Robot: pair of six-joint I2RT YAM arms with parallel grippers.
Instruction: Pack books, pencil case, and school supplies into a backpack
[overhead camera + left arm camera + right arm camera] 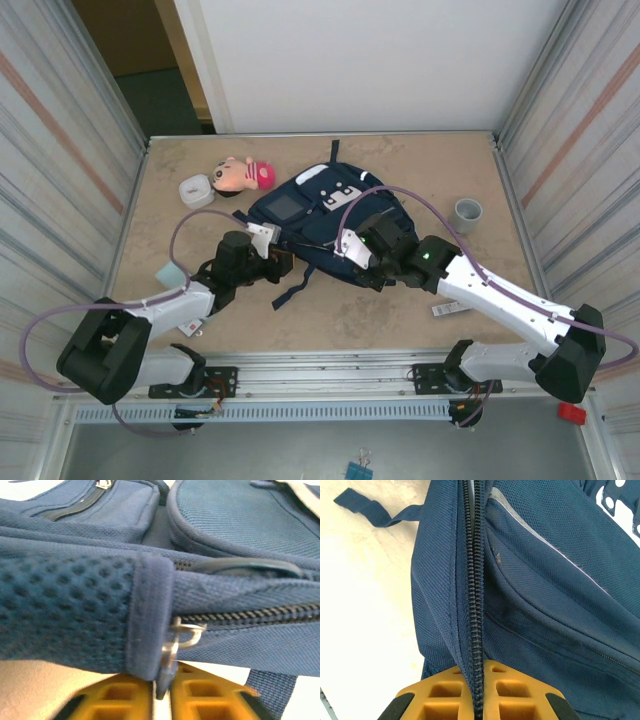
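On the beige surface (350, 320), the left claw (162, 692) pinches its ribbed yellow fingers together on a metal zip pull (169, 655), beside a padded mesh panel (60, 610). The woven navy backpack (310, 205) lies mid-surface. The right claw (479, 685) is clamped on its toothed black zip seam (472, 580).

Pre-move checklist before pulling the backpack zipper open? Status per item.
1. Left gripper shut on the zipper pull: ok.
2. Right gripper clamped on the backpack along the zipper seam: ok.
3. Zipper teeth open enough for packing: not ok, they are only slightly apart.
4. Loose strap lying clear of the zipper line: ok.
5. Fabric caught in the slider: cannot tell.
6. Teal pad on the table, waiting to be packed: ok.
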